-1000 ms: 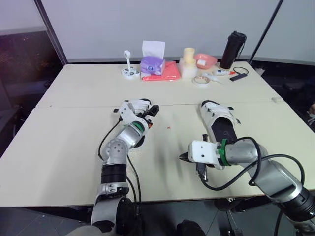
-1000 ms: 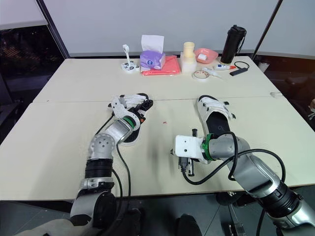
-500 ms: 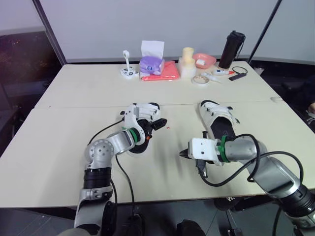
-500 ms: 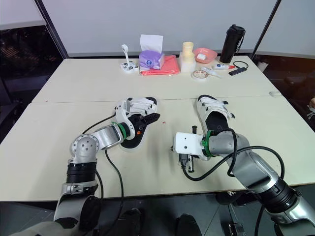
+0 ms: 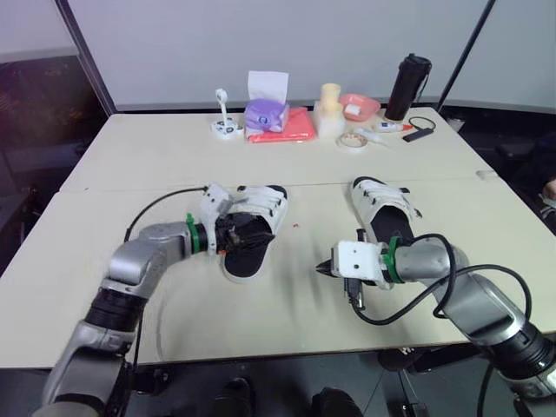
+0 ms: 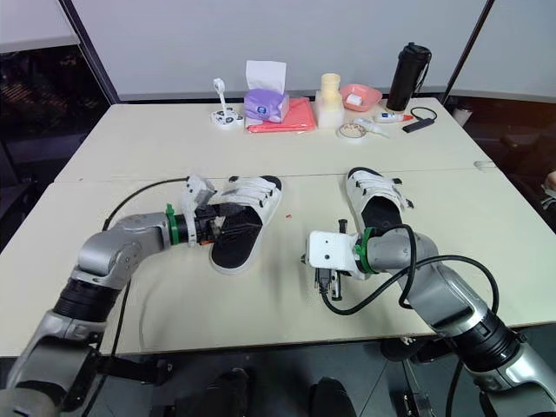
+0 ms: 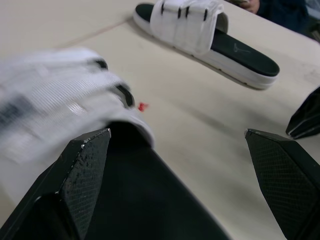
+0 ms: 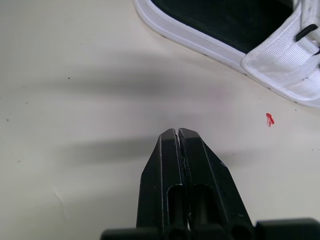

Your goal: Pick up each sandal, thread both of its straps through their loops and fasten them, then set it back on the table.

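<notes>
Left of centre on the pale worktop (image 5: 113, 174) lies the left sandal (image 5: 246, 256). Its long axis runs from the heel at the lower left up to the toe at the upper right, and its white straps (image 5: 261, 204) cross the toe end. Black footbed faces up. The right sandal (image 5: 382, 204) lies right of centre, well apart from the first. Its toe points toward the top of the frame and leans a little left, while its heel end passes behind the right arm.

The left hand (image 5: 236, 233) reaches in from the left, at the near sandal's strap end. In the left wrist view its two fingers (image 7: 85, 165) are spread wide, one above the black footbed just under the straps, the other over bare worktop. Whether either finger touches the sandal cannot be told.

The right hand (image 5: 323, 271) sits low in the middle of the frame, between the two sandals. Its fingers (image 8: 182, 165) are pressed together, grip nothing and point toward the left sandal. A small red speck (image 8: 269, 119) marks the worktop near that sandal's edge.
</notes>
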Available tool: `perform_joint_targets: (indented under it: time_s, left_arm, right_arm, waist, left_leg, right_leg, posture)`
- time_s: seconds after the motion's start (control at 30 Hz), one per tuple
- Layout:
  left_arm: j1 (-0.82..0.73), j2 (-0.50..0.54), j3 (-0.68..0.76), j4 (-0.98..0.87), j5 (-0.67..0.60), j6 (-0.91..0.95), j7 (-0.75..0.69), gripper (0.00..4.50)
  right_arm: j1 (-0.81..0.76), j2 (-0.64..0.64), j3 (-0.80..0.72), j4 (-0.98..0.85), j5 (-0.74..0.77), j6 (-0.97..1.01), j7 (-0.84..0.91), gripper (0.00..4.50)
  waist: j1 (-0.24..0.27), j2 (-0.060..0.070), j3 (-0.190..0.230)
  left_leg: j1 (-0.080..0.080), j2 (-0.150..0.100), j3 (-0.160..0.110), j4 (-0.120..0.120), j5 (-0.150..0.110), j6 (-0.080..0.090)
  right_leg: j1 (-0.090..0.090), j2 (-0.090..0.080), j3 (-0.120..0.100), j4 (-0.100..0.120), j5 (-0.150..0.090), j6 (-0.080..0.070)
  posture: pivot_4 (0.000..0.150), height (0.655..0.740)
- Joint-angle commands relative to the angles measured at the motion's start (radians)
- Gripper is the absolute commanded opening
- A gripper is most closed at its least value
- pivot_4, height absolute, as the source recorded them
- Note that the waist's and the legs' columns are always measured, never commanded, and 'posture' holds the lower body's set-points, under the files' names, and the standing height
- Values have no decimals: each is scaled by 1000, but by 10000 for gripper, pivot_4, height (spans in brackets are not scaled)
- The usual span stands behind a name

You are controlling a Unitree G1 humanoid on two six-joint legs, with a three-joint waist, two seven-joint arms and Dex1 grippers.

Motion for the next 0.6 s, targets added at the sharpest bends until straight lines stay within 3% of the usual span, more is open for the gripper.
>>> perform_joint_targets:
  time_s: [0.03,0.2,0.6]
  left_arm:
    - [-30,46,35,-17,-13,-14,-124,44701]
    - [23,152,81,-146,-60,54,-218,44701]
    - [222,397,264,-449,-213,247,-266,44701]
  right_arm:
    - [-22,-1,-23,2,-6,-22,0,0]
    - [-30,-19,-120,-5,53,33,-1,0]
    - [14,-181,-452,-84,306,241,74,0]
  waist:
    - [-3,0,0]
    - [-22,3,2]
    - [-21,8,5]
  left_leg:
    - [0,0,0,0,0,0]
    - [0,1,0,-2,0,0]
    - [0,4,1,-3,-1,1]
  right_leg:
    - [0,0,0,0,0,0]
    - [-1,0,0,0,0,0]
    - [-1,0,1,0,0,0]
  posture:
    - [1500,7344]
    - [1500,7344]
    - [1500,7344]
